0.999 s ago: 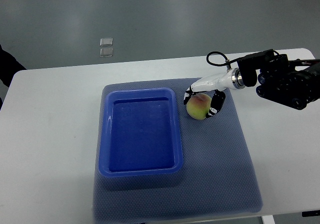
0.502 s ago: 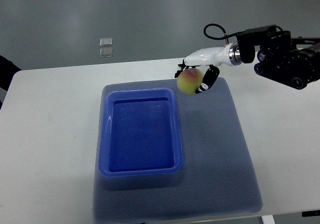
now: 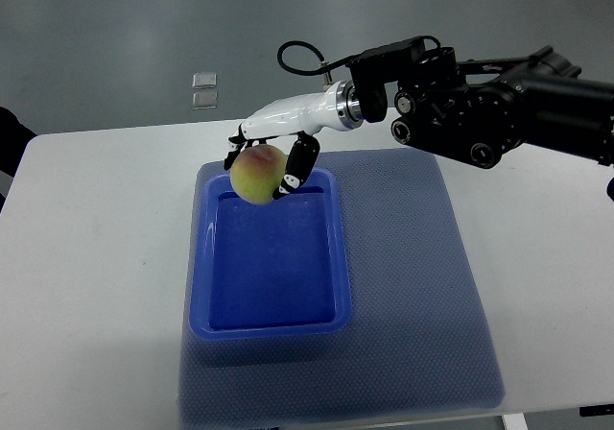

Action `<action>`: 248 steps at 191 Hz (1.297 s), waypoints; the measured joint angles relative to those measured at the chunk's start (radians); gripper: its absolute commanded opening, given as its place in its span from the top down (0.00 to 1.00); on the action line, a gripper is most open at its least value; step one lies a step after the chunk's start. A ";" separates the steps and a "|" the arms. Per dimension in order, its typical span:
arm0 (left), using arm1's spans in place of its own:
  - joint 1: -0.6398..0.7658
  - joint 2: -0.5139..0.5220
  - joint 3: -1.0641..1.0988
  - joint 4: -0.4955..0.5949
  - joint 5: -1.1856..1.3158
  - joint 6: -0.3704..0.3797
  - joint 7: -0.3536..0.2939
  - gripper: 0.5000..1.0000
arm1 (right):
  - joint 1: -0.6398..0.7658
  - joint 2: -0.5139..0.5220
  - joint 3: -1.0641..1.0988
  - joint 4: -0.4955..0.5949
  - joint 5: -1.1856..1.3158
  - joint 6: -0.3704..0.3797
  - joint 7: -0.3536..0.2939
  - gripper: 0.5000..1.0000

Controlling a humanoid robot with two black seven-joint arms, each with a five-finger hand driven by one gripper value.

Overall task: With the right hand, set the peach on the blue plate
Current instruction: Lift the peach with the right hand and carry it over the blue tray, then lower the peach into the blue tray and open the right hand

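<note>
While its fingers (image 3: 295, 161) grip the peach (image 3: 256, 175), the right hand (image 3: 273, 156) hangs over the blue plate's (image 3: 271, 328) twelve o'clock rim; lowering and release remain.

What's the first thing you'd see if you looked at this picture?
Probably the peach, held up in the right hand above the far end of the blue plate. Next comes the plate itself, a big bright blue tray on a grey mat in the middle of the white table. The black arm reaching in from the right also stands out.
</note>
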 measured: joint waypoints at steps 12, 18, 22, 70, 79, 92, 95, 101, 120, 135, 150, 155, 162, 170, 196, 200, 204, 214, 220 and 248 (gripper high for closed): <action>0.000 0.000 0.000 0.000 0.000 0.001 0.000 0.00 | -0.009 0.033 -0.023 -0.007 -0.002 0.000 0.000 0.50; 0.000 0.000 0.000 0.000 0.000 0.001 0.000 0.00 | -0.018 0.053 -0.041 -0.012 -0.002 -0.002 0.000 0.50; 0.000 0.000 0.000 0.000 0.000 0.001 0.000 0.00 | -0.023 0.061 -0.048 -0.014 -0.002 -0.003 0.000 0.50; -0.001 0.000 0.001 -0.004 0.000 0.001 0.000 0.00 | -0.090 0.081 -0.073 -0.069 -0.007 -0.012 0.000 0.36; -0.001 0.000 0.001 -0.005 0.000 0.001 0.000 0.00 | -0.098 0.081 -0.073 -0.080 -0.009 -0.012 0.000 0.35; -0.001 0.000 0.000 -0.006 0.000 0.001 0.000 0.00 | -0.108 0.081 -0.073 -0.091 -0.011 -0.013 0.000 0.31; -0.001 0.000 0.000 -0.006 0.000 0.001 0.000 0.00 | -0.110 0.081 -0.073 -0.092 -0.011 -0.013 0.000 0.30; -0.001 0.000 0.000 -0.006 0.000 0.001 0.000 0.00 | -0.113 0.081 -0.074 -0.095 -0.011 -0.012 -0.001 0.29; -0.001 0.000 0.000 -0.006 0.000 0.000 0.000 0.00 | -0.117 0.081 -0.074 -0.097 -0.011 -0.012 -0.002 0.24; -0.001 0.000 0.000 -0.005 0.000 0.000 0.000 0.00 | -0.117 0.081 -0.074 -0.097 -0.011 -0.010 -0.002 0.17; -0.001 0.000 0.000 -0.003 0.000 0.000 0.000 0.00 | -0.115 0.081 -0.074 -0.097 -0.010 -0.007 -0.002 0.14; -0.001 0.000 0.000 -0.002 0.000 0.001 0.000 0.00 | -0.114 0.081 -0.074 -0.097 -0.009 -0.006 -0.002 0.14; -0.001 0.000 0.000 -0.001 0.000 0.002 0.000 0.00 | -0.113 0.081 -0.075 -0.097 -0.007 -0.004 -0.002 0.14; -0.001 0.000 0.001 -0.001 0.000 0.003 0.000 0.00 | -0.111 0.081 -0.076 -0.097 -0.005 -0.003 -0.002 0.14; -0.001 0.000 0.001 0.000 0.000 0.005 0.000 0.00 | -0.104 0.081 -0.076 -0.097 0.002 -0.001 -0.002 0.14; -0.001 0.000 0.001 0.000 0.000 0.005 0.000 0.00 | -0.102 0.081 -0.073 -0.097 0.004 -0.001 -0.002 0.14; -0.001 0.000 0.001 0.000 0.000 0.005 0.000 0.00 | -0.101 0.081 -0.070 -0.097 0.005 -0.001 -0.002 0.14; -0.001 0.000 0.002 0.000 0.000 0.006 0.000 0.00 | -0.085 0.081 -0.066 -0.097 0.027 -0.001 -0.001 0.14; -0.001 0.000 0.002 0.000 0.000 0.006 0.000 0.00 | -0.073 0.081 -0.063 -0.097 0.046 -0.002 -0.001 0.14; -0.001 0.000 0.002 0.000 0.000 0.006 0.000 0.00 | -0.045 0.080 -0.012 -0.098 0.237 -0.005 -0.015 0.15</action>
